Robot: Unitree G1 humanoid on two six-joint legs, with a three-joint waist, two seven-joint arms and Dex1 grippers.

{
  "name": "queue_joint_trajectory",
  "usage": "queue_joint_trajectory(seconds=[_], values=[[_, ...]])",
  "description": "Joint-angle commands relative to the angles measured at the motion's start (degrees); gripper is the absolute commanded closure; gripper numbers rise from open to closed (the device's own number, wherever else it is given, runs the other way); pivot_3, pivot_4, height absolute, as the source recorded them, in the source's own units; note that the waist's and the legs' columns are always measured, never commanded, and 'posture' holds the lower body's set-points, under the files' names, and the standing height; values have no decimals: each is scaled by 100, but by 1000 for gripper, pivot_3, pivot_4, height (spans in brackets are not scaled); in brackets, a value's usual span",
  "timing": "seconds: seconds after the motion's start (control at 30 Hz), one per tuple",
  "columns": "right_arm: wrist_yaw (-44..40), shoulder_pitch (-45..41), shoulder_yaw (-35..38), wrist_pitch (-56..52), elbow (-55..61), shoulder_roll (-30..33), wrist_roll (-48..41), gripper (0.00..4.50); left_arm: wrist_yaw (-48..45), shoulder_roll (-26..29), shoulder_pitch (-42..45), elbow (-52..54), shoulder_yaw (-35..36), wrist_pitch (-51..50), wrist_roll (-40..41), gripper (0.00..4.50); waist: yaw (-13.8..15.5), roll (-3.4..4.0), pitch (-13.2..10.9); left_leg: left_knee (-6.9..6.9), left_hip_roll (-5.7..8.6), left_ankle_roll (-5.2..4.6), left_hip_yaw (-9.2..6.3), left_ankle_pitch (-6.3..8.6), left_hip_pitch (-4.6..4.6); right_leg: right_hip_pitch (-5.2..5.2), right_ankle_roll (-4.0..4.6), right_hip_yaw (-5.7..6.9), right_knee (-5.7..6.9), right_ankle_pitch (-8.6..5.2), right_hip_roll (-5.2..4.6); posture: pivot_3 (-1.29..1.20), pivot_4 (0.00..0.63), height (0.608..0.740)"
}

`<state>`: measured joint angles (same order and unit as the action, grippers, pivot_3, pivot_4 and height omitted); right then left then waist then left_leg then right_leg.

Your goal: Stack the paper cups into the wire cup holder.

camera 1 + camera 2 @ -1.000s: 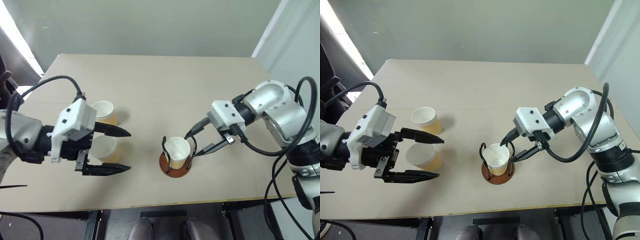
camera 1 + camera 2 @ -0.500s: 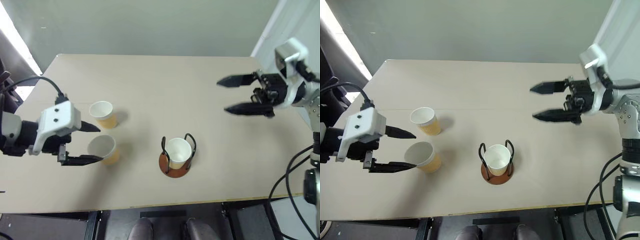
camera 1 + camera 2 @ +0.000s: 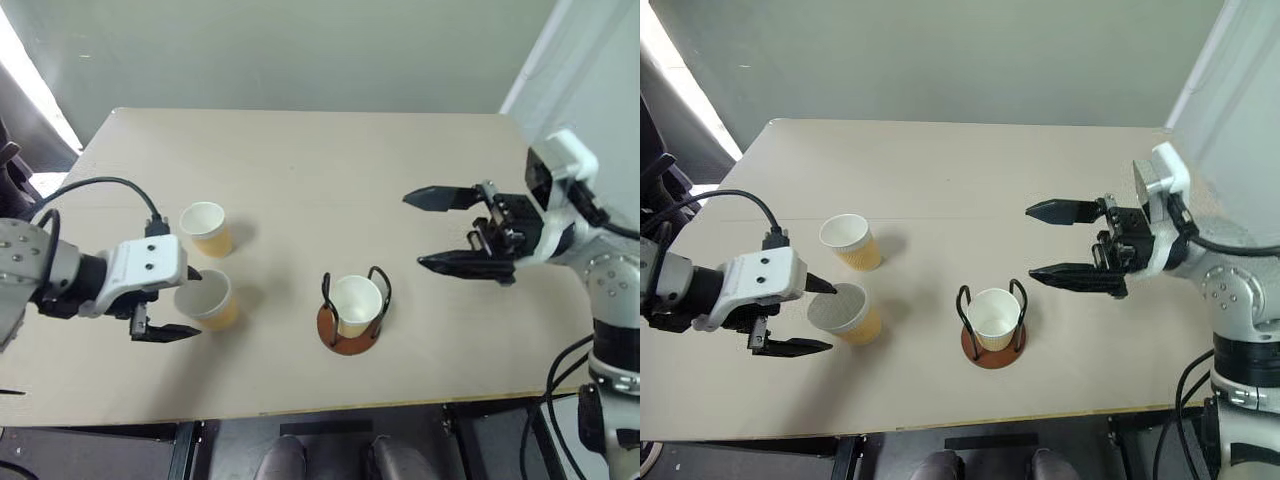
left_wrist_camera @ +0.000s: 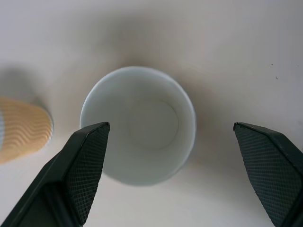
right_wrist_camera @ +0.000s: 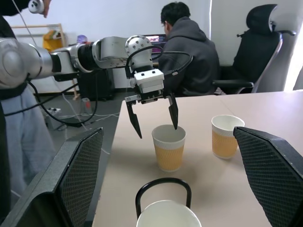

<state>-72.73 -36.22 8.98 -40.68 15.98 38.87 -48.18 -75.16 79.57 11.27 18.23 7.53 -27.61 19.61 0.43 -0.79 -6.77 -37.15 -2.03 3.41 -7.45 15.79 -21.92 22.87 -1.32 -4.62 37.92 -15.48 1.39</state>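
One paper cup (image 3: 355,303) stands inside the wire cup holder (image 3: 345,340) near the table's front middle. Two more paper cups stand on the left: a near one (image 3: 205,298) and a far one (image 3: 207,228). My left gripper (image 3: 194,302) is open and tilted down, its fingertips on either side of the near cup (image 4: 138,124), with nothing gripped. My right gripper (image 3: 413,230) hangs open and level above the table, to the right of the holder, pointing left and holding nothing.
The beige table (image 3: 300,160) has bare room at the back and between the cups and the holder. Beyond the table's left end a person (image 5: 187,47) sits facing away, beside an office chair (image 5: 255,52).
My right gripper opened off the cup in the holder, then rose away to the right. My left gripper drew back to the left and tipped down, its fingertips now beside the near cup.
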Motion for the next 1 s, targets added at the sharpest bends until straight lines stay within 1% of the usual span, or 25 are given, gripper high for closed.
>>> queue_joint_trajectory(seconds=[0.03, 0.07, 0.17, 0.27, 0.4, 0.5, 0.53, 0.63, 0.77, 0.87, 1.0], values=[[73, 10, 126, 95, 313, 166, -141, 60, 55, -32, 192, 51, -194, 80, -190, 0, -1, -1, 1, 0, 0, -1, 0, 1, 1, 0, 0, 0, 1, 0, 0, 0, 150, 740], [68, 30, 114, 91, 352, 200, -155, 60, 68, -56, 229, 43, -284, 118, -253, 0, -1, -1, 1, 0, 0, -1, 0, 1, 1, 0, 0, 0, 1, 0, 0, 0, 150, 740], [102, 75, 82, 134, 456, 242, -138, 0, 108, -159, 345, 14, -517, 245, -445, 622, -1, -1, 1, 1, -1, -1, 0, 2, 1, 0, 0, 0, -1, 0, 0, 0, 150, 740], [88, 111, 80, 107, 547, 315, -166, 0, 98, -235, 463, -18, -623, 246, -531, 1631, -1, -2, 1, 1, -1, -1, 0, 2, 0, 0, 0, 0, -1, 0, 0, 0, 150, 740], [-9, 218, 29, 100, 630, 477, -148, 0, 44, -305, 608, -97, -706, 262, -589, 3160, 2, -2, 1, 1, 0, -1, 0, 1, 0, 0, 0, 0, -1, 0, 0, 0, 150, 740], [-53, 274, -28, 164, 645, 564, -89, 0, -2, -348, 711, -116, -737, 256, -574, 4224, 0, -2, 1, 1, -1, -1, 0, 1, 0, 0, 0, 0, -1, 0, 0, 0, 150, 740], [-49, 280, -34, 178, 642, 573, -90, 0, -32, -372, 762, -109, -727, 233, -524, 4490, 0, -2, 1, 1, -1, -1, 0, 1, 0, 0, 0, 0, -1, 0, 0, 0, 150, 740], [-41, 283, -40, 213, 624, 588, -110, 0, -181, -460, 917, -100, -660, 133, -290, 4490, 1, -2, 1, 1, -1, -1, 0, 1, 0, 0, 0, 0, -1, 0, 0, 0, 150, 740], [-350, 343, -28, -2, 710, 891, -356, 0, -433, -738, 1613, -121, -437, -266, 517, 4490, 34, -4, 2, 0, 0, 0, 0, 0, -2, 0, 0, 0, -1, 0, 0, 0, 150, 740], [-423, 434, 67, -81, 831, 1132, -483, 0, -622, -1019, 2636, -388, -506, -456, 944, 4490, 54, -7, 4, -1, 2, 2, -1, 0, -4, -1, 0, 1, -2, 0, 0, 0, 150, 740], [-449, 432, 91, -106, 950, 1319, -579, 0, -927, -1508, 3855, -832, -787, -584, 1222, 4490, 54, -7, 5, -5, 4, 2, 1, -1, -1, -4, -1, 0, -2, 0, -1, 0, 150, 740]])
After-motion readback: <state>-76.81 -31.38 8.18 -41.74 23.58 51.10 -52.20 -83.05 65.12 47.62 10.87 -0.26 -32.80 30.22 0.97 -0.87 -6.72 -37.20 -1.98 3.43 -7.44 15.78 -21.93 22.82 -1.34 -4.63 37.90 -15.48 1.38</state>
